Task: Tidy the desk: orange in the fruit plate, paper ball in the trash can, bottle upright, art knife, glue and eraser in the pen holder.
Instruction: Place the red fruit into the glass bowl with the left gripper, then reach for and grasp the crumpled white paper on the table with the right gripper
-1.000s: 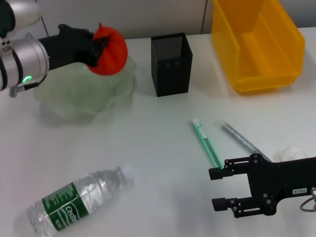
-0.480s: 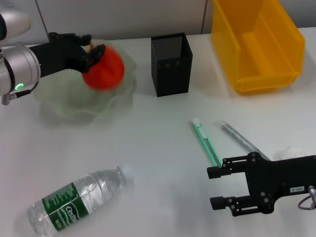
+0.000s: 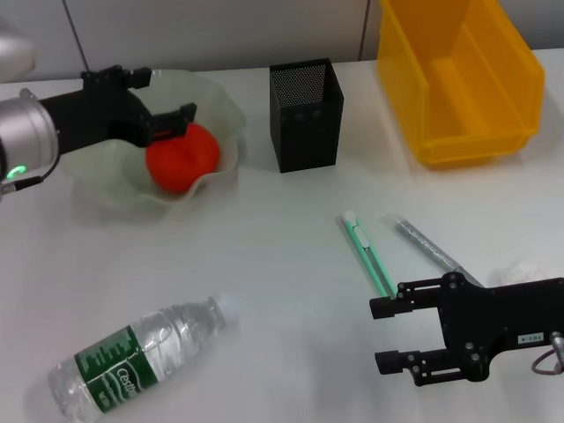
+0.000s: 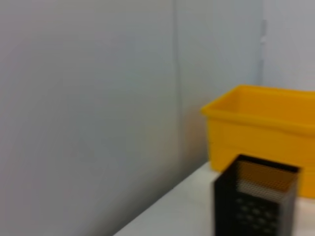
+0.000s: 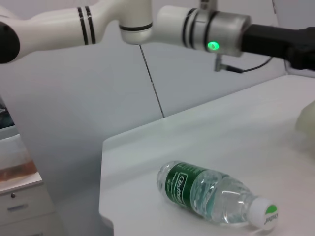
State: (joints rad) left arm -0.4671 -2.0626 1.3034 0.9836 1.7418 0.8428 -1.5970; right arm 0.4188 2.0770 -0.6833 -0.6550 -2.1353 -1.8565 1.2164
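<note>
**Orange in fruit plate, left claw open**

While the orange (image 3: 181, 157) rests in the fruit plate (image 3: 106, 181) at 10 o'clock, the left claw (image 3: 160, 99) hovers above it, open and empty. Right claw (image 3: 382, 335), 5 o'clock, open, empty, beside the art knife (image 3: 368, 256).

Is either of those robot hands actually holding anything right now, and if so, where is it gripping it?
Nothing is held. The left gripper is open above the orange, which lies in the fruit plate. The right gripper is open and empty, near the art knife.
</note>
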